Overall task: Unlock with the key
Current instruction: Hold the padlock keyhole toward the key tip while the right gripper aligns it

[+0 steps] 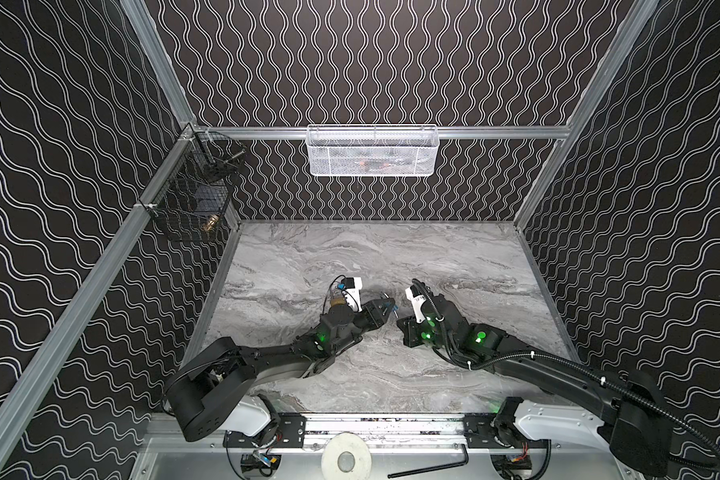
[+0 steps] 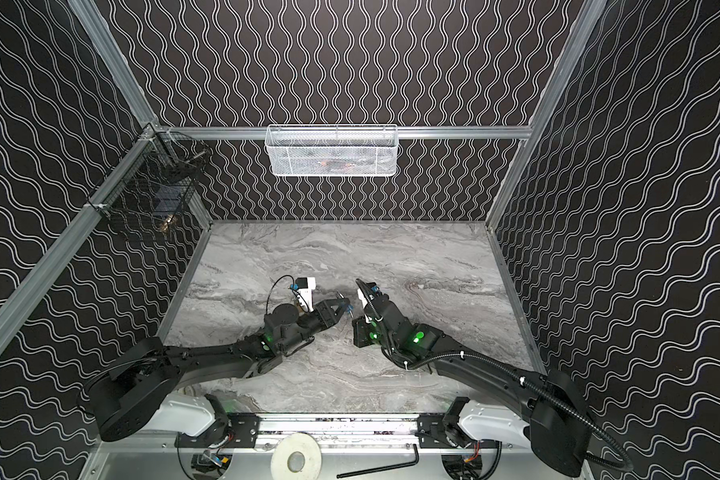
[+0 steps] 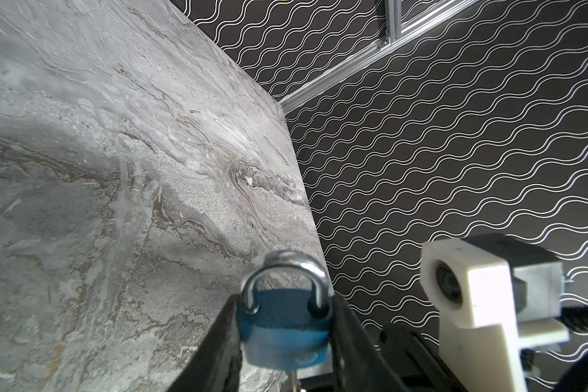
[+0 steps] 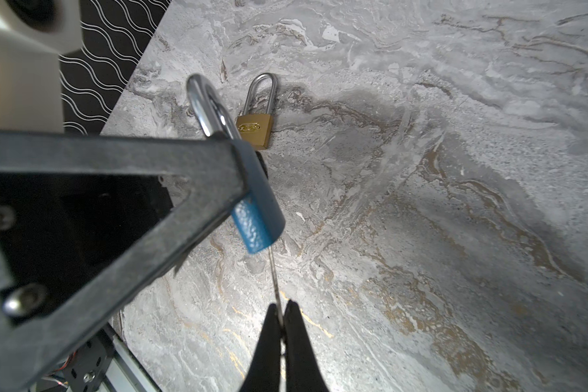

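Grey marble table [image 1: 454, 257], black wavy walls. The right gripper [image 4: 280, 325] pinches the key [image 4: 275, 275], whose blade reaches the underside of the blue padlock [image 4: 257, 217] near table centre. From nine o'clock the left gripper [image 3: 282, 317] clamps the padlock's body. Only the right wrist view clearly shows a brass padlock [image 4: 254, 130] lying on the marble.

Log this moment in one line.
left gripper: holds blue padlock | right gripper: shut on key | key: tip at padlock's base | brass padlock: on table
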Available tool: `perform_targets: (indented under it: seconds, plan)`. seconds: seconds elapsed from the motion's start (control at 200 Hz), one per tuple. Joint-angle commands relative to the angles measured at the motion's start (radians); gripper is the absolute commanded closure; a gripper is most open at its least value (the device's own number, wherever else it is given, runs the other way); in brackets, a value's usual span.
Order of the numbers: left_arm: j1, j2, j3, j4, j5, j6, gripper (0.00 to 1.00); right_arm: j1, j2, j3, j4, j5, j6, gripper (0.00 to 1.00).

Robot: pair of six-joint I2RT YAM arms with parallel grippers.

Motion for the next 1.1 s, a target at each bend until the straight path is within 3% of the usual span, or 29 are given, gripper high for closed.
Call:
perform_targets:
  seconds: [0.0,0.38,0.741,1.096]
  plan:
    - [-0.002,-0.007,0.02,-0.05,0.018,0.038,0.99,0.002,0.012,0.034,-0.033,0.054,-0.01,1.0]
    - [-0.009,-0.018,0.034,-0.134,0.002,0.052,1.0,0.002,-0.001,0.046,-0.055,0.092,-0.009,1.0]
    - [-0.011,-0.013,0.021,-0.076,0.004,0.034,1.0,-0.001,0.012,0.041,0.041,-0.034,0.01,1.0]
    - [-0.011,0.0,0.014,-0.016,0.022,-0.003,1.0,-0.001,-0.026,-0.017,0.099,-0.047,0.01,1.0]
